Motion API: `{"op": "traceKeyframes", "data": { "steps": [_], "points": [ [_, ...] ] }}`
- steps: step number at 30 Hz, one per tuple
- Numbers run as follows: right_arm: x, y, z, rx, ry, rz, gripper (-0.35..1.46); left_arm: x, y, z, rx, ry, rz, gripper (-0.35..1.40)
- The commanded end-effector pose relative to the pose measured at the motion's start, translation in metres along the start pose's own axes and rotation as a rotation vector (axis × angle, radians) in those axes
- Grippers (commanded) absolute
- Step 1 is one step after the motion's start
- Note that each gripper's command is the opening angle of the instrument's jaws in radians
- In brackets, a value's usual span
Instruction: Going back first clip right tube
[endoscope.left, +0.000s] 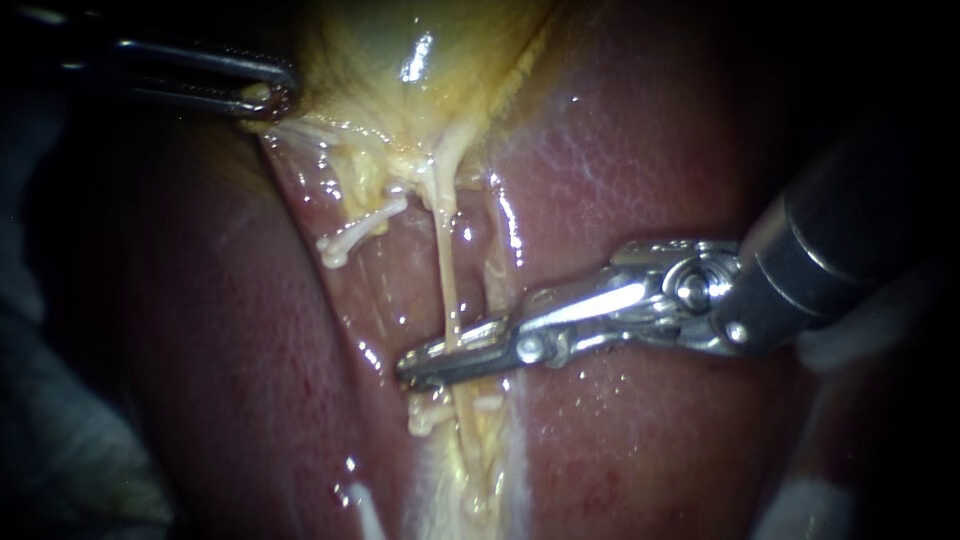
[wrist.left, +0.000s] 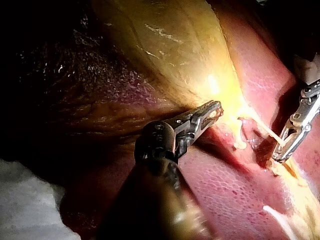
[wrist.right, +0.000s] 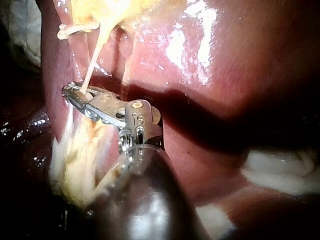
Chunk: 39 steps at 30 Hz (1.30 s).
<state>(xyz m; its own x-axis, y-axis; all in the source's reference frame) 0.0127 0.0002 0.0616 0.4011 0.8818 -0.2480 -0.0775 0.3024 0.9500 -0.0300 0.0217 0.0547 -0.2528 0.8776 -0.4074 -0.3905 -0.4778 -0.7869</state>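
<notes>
Right tool (endoscope.left: 450, 358) has its jaws a little spread around the right tube (endoscope.left: 443, 270), below the gallbladder (endoscope.left: 400, 60). Left tool (wrist.left: 214, 111) pinches the gallbladder's edge. Seen from the right wrist, the tube runs from the gallbladder in between the spread jaws.

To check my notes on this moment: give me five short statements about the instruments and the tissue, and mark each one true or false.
1. The pincer of the left instrument is shut on the edge of the gallbladder. True.
2. In the endoscope view, the right instrument comes in from the left. False: its shaft comes in from the right.
3. The tip of the right instrument lies across the thin tube. True.
4. The two instruments touch each other. False: they are well apart, the left one up at the gallbladder and the right one lower down at the thin tube.
5. Bare liver shows on both sides of the thin tube. True.
</notes>
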Motion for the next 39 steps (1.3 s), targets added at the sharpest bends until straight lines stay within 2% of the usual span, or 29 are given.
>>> {"op": "traceKeyframes", "data": {
  "steps": [1, 3, 5, 7, 11, 15, 19, 23, 26, 29, 33, 39],
  "points": [
    [0.0000, 0.0000, 0.0002, 0.002, 0.002, 0.000, -0.29, 0.0000, 0.0000, 0.0000, -0.001, 0.000, 0.000, -0.35],
    [-0.0001, 0.0003, 0.0007, -0.009, 0.007, -0.073, 0.11, 0.0000, 0.0000, 0.0000, 0.000, 0.000, 0.000, -0.35],
    [-0.0004, 0.0010, 0.0015, -0.023, 0.013, -0.136, 0.34, 0.0000, 0.0000, 0.0000, -0.001, 0.000, 0.000, -0.35],
    [-0.0009, 0.0019, 0.0023, -0.028, 0.012, -0.160, 0.42, 0.0000, 0.0000, 0.0000, 0.000, 0.000, 0.000, -0.35],
    [-0.0019, 0.0037, 0.0029, -0.044, 0.017, -0.205, 0.45, 0.0000, 0.0000, 0.0000, -0.001, 0.000, 0.000, -0.35],
    [-0.0018, 0.0046, 0.0020, -0.068, 0.032, -0.258, 0.47, 0.0000, -0.0001, 0.0000, -0.001, 0.000, 0.000, -0.35],
    [-0.0016, 0.0041, 0.0005, -0.071, 0.029, -0.336, 0.47, 0.0000, -0.0001, 0.0000, -0.001, 0.000, 0.000, -0.35],
    [-0.0015, 0.0030, -0.0011, -0.063, 0.021, -0.414, 0.49, 0.0000, -0.0001, -0.0001, -0.001, -0.001, 0.001, -0.35],
    [-0.0016, 0.0015, -0.0024, -0.053, 0.014, -0.463, 0.49, 0.0000, -0.0001, -0.0001, -0.001, -0.001, 0.001, -0.35],
    [-0.0017, 0.0002, -0.0031, -0.047, 0.011, -0.484, 0.50, 0.0000, -0.0001, -0.0001, -0.001, -0.001, 0.001, -0.35],
    [-0.0018, -0.0009, -0.0032, -0.043, 0.009, -0.495, 0.50, 0.0000, -0.0001, -0.0001, -0.001, -0.001, 0.001, -0.35],
    [-0.0017, -0.0005, -0.0033, -0.045, 0.009, -0.512, 0.50, 0.0000, -0.0001, -0.0001, -0.001, -0.001, 0.001, -0.35]
  ]
}}
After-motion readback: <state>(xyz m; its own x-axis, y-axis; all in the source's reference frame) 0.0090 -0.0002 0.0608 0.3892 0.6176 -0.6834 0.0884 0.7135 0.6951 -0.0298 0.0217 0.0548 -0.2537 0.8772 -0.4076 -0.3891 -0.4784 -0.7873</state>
